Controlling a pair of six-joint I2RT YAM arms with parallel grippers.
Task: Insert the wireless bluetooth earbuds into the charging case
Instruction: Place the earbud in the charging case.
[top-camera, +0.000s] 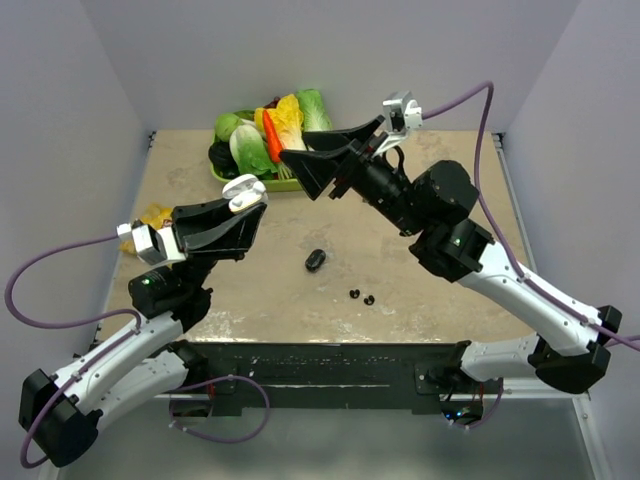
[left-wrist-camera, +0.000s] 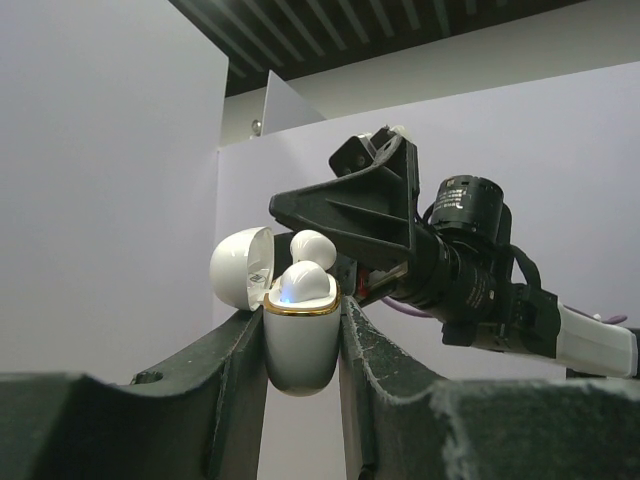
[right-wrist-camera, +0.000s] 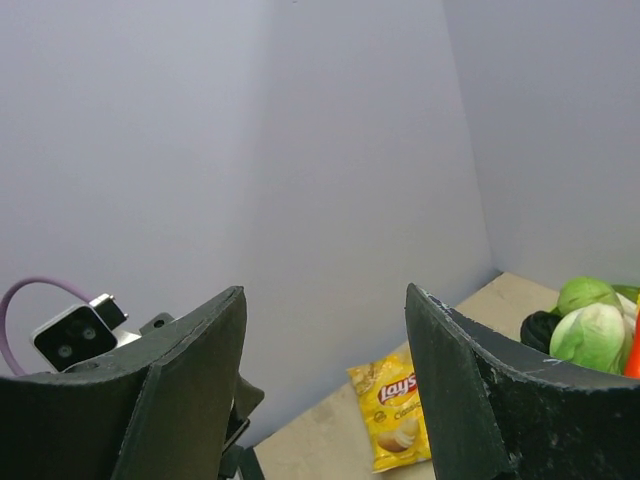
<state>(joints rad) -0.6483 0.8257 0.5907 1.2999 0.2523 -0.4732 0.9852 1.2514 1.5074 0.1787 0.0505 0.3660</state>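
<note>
Up in my tightly clenched left tool (top-camera: 250, 205), the charging case (left-wrist-camera: 300, 345) is held lid-open with two white earbuds (left-wrist-camera: 305, 285) at its mouth; I cannot tell whether both are fully seated. Beside the case my right tool (top-camera: 305, 172) hangs released and empty, and two tiny black pieces (top-camera: 354, 294) lie on the bench (top-camera: 250, 290) below the case, so I judge the insertion nearly done.

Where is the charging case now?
The charging case sits left of centre in the top view, clamped lid-open between the left arm's jaws, above the table.
</note>
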